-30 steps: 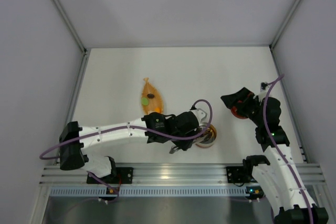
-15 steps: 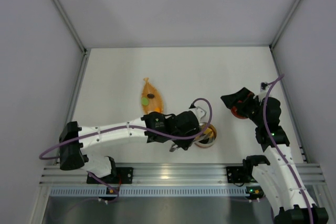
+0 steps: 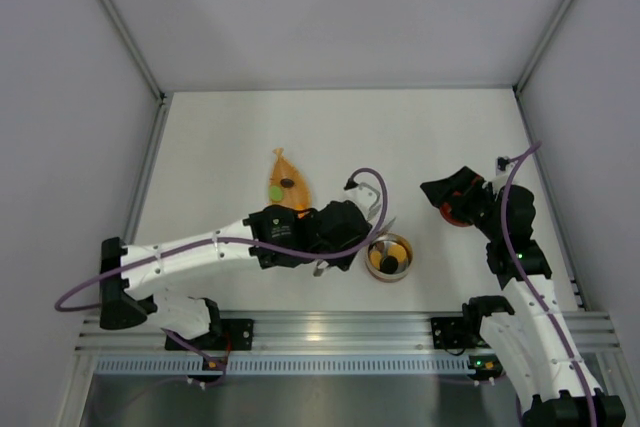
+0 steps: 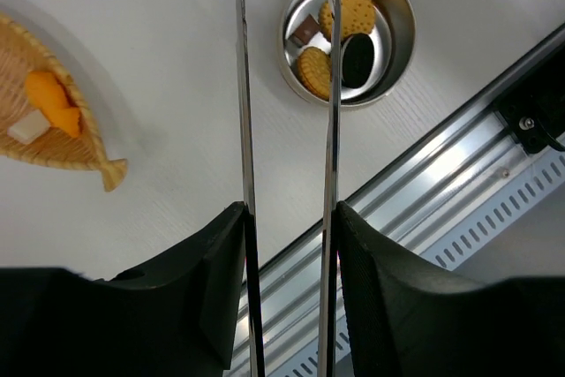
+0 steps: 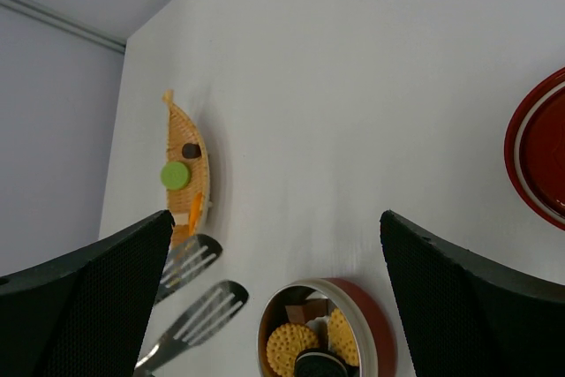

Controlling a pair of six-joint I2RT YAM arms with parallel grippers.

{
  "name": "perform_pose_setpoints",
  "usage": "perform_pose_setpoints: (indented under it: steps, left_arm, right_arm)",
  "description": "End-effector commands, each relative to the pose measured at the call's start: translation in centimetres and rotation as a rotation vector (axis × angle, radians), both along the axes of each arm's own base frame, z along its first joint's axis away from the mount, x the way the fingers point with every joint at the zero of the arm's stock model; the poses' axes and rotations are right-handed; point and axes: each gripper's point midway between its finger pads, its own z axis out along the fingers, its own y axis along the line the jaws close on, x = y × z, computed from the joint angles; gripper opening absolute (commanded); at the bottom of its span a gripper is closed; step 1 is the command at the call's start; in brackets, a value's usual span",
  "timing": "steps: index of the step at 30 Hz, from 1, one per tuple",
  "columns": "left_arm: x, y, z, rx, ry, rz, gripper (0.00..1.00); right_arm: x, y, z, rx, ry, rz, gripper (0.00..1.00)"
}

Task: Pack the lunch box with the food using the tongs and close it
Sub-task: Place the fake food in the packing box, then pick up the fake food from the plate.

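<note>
The lunch box [image 3: 388, 257] is a round silver tin standing open near the table's front edge. It holds two yellow biscuits [image 4: 315, 70], a dark sandwich cookie [image 4: 357, 59] and a brown piece. My left gripper [image 3: 340, 232] is shut on the tongs [image 4: 243, 86], whose two slim arms stand apart and point toward the tin, tips [image 5: 205, 306] just left of it and holding nothing. The red lid [image 5: 538, 147] lies flat on the table to the right. My right gripper [image 3: 452, 197] hangs open over the lid, its fingers [image 5: 88, 280] wide apart.
A woven orange fish-shaped basket [image 3: 288, 192] left of the tin holds a green disc [image 5: 175, 174], a dark piece [image 5: 191, 150], an orange piece [image 4: 53, 101] and a white piece. The aluminium rail [image 4: 441, 192] runs along the near edge. White walls enclose the table.
My left gripper has drawn back to the left, off the tin, and the tongs' arms have spread. The tin's inside now shows, with a dark cookie in it.
</note>
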Motion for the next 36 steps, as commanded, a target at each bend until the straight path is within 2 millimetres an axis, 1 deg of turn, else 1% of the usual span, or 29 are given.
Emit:
perform_pose_setpoints:
  steps: [1, 3, 4, 6, 7, 8, 9, 10, 11, 12, 14, 19, 22, 36]
  left_arm:
    - [2.8, 3.5, 3.9, -0.027, -0.107, 0.163, 0.49]
    - [4.1, 5.7, 4.0, -0.002, -0.133, 0.246, 0.48]
    - [5.1, 7.6, 4.0, 0.021, -0.133, 0.301, 0.48]
    - [6.0, 9.8, 3.2, 0.064, -0.129, 0.354, 0.48]
    - [6.6, 11.3, 3.1, 0.077, -0.126, 0.395, 0.48]
    - [6.8, 12.0, 2.7, 0.095, -0.122, 0.405, 0.48]
    - [6.9, 12.8, 1.9, 0.121, -0.113, 0.417, 0.48]
    - [7.2, 13.7, 1.7, 0.128, -0.11, 0.441, 0.48]
    - [7.3, 14.2, 1.4, 0.137, -0.109, 0.446, 0.48]
    - [7.3, 14.6, 0.6, 0.159, -0.097, 0.448, 0.48]
    - [7.3, 15.0, -0.1, 0.162, -0.075, 0.448, 0.48]
    - [6.5, 15.4, -2.0, 0.201, -0.028, 0.435, 0.48]
    - [6.1, 15.7, -2.8, 0.213, -0.013, 0.431, 0.48]
    - [4.8, 16.5, -4.5, 0.242, 0.035, 0.427, 0.47]
  right_arm:
    - [0.8, -0.3, 2.5, -0.007, -0.096, -0.009, 0.99]
    - [0.8, -0.2, 2.5, -0.006, -0.096, -0.006, 1.0]
    - [0.8, -0.3, 2.4, -0.005, -0.094, -0.008, 0.99]
    - [0.7, -0.2, 2.5, -0.003, -0.098, -0.005, 1.0]
    - [0.7, -0.2, 2.4, -0.003, -0.096, -0.004, 1.0]
    - [0.7, -0.2, 2.3, -0.004, -0.095, -0.005, 0.99]
    - [0.7, -0.2, 2.3, -0.002, -0.096, -0.007, 0.99]
    - [0.8, -0.2, 2.3, -0.002, -0.097, -0.007, 1.0]
    - [0.8, -0.2, 2.3, 0.001, -0.095, -0.007, 1.0]
    - [0.8, -0.2, 2.2, 0.003, -0.091, -0.005, 0.99]
    - [0.8, -0.2, 2.2, 0.005, -0.094, -0.006, 0.99]
    - [0.7, -0.1, 2.1, 0.003, -0.093, -0.004, 0.99]
    - [0.7, -0.2, 2.1, 0.004, -0.092, -0.006, 0.99]
    - [0.8, -0.2, 1.8, 0.005, -0.087, -0.008, 0.99]
